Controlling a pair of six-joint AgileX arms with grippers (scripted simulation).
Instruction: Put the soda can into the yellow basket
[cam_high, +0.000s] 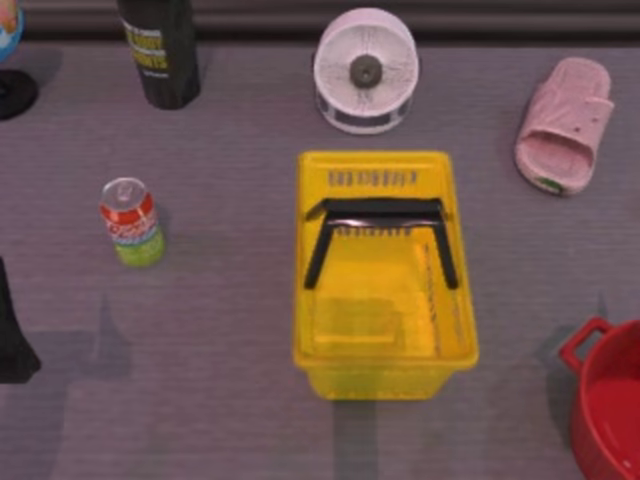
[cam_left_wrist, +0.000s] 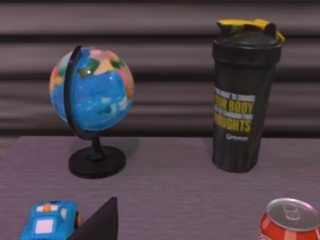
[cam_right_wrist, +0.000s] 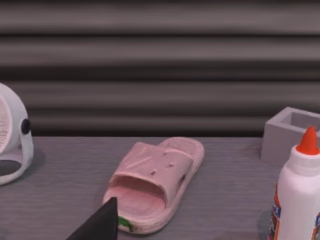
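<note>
Yellow basket (cam_high: 385, 275): centre of the top view, upright, black handle (cam_high: 380, 235) folded across its mouth. Red pot (cam_high: 608, 400): lower right corner. Black canister (cam_high: 160, 50): upper left. Pink slipper (cam_high: 565, 122): upper right. Soda can (cam_high: 131, 221): left of centre, standing, well apart from the basket. Left arm (cam_high: 14, 330): left edge, parked. Finger state of either gripper: cannot tell.
</note>
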